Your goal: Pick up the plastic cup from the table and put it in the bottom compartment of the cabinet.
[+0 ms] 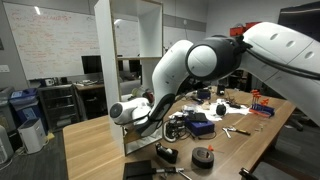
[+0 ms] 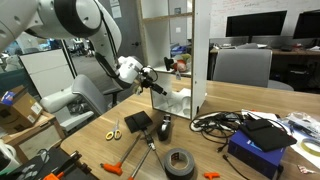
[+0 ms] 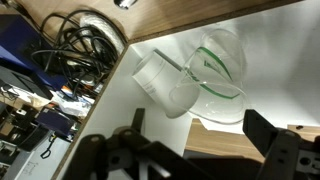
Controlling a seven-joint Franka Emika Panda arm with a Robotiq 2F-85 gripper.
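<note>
Both fingers (image 3: 260, 133) stand wide and empty because the plastic cup (image 3: 165, 85) (tipped sideways) already rests in the bottom compartment (image 3: 282, 48).

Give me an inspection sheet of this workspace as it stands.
Surface: wooden table, crowded with tools.
Job's things: white plastic cup lies on its side on the floor of the white cabinet, beside a clear bowl with a green band.
Clutter: black tape roll, yellow-handled scissors, blue box.
Grippers: hand open, apart from the cup, holding nothing.
Cables: black cable tangle beside the cabinet.
Surroundings: dark monitors, whiteboard.
</note>
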